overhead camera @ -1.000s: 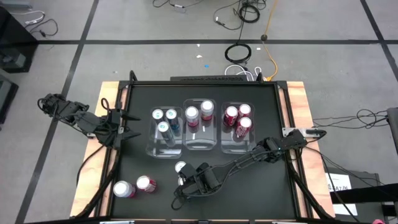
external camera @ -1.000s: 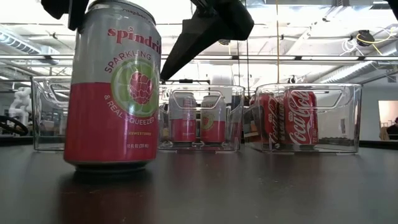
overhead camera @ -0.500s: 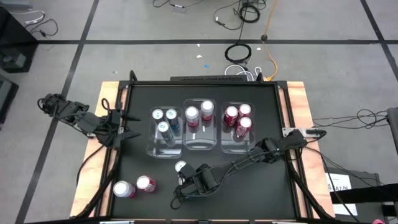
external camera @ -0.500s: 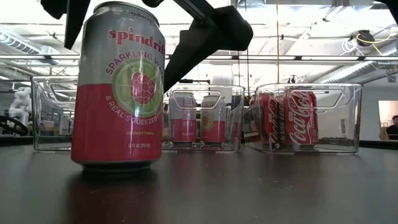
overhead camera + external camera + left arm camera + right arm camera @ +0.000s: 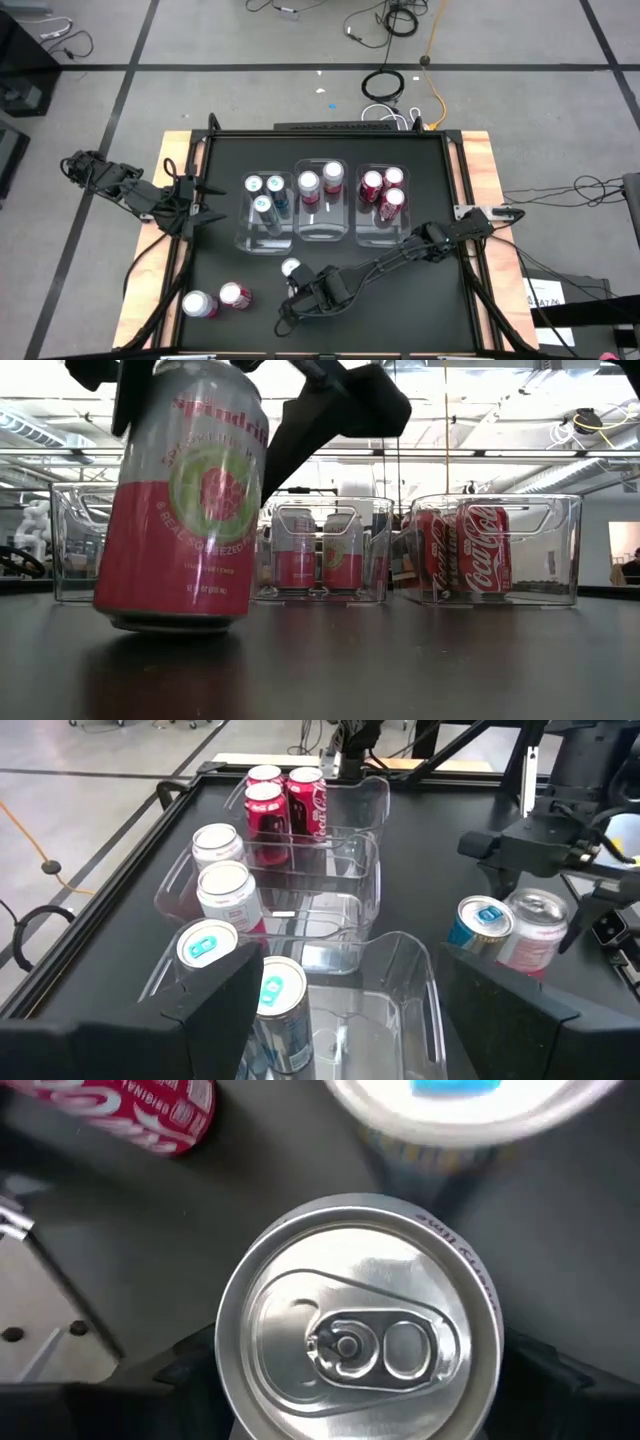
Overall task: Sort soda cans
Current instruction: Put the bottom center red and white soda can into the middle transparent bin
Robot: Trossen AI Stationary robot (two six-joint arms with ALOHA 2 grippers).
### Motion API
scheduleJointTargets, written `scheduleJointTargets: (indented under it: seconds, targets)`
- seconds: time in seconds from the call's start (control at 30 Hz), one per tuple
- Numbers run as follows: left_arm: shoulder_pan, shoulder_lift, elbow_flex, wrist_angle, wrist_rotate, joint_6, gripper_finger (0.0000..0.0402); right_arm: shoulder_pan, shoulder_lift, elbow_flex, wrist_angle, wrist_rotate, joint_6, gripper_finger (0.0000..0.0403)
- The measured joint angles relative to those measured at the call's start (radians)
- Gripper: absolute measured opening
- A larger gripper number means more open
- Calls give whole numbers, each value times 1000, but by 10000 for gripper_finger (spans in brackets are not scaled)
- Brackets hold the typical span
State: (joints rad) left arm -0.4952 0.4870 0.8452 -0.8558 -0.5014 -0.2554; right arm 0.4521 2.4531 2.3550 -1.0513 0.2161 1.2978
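We count three clear bins [image 5: 322, 232] across the middle of the overhead frame, holding three teal cans [image 5: 262, 206], two pink cans [image 5: 309, 184] and three red cans [image 5: 372, 182], with three loose cans [image 5: 233, 296] at lower left.

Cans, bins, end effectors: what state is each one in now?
Spindrift can: tilted, gripped.
Right end effector: shut on Spindrift can.
Left end effector: open, empty.
Teal can: upright, loose.
Binned cans: upright, sorted by colour.
Bins: each holding cans.
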Motion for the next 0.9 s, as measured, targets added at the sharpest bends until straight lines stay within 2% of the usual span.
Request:
scheduleJointTargets:
  seconds: [0.27, 0.53, 0.73, 0.9]
  targets:
    - [0, 0, 0, 1, 0, 0, 304, 33, -49, 0, -27, -44, 44, 306]
    - [0, 0, 0, 2, 0, 0, 304, 50, -146, 0, -196, -28, 56, 306]
    - [0, 0, 0, 3, 0, 0, 304, 21, -244, 0, -362, 74, 31, 306]
    - [0, 0, 0, 3, 0, 0, 304, -61, -321, 0, -429, 151, -107, 306]
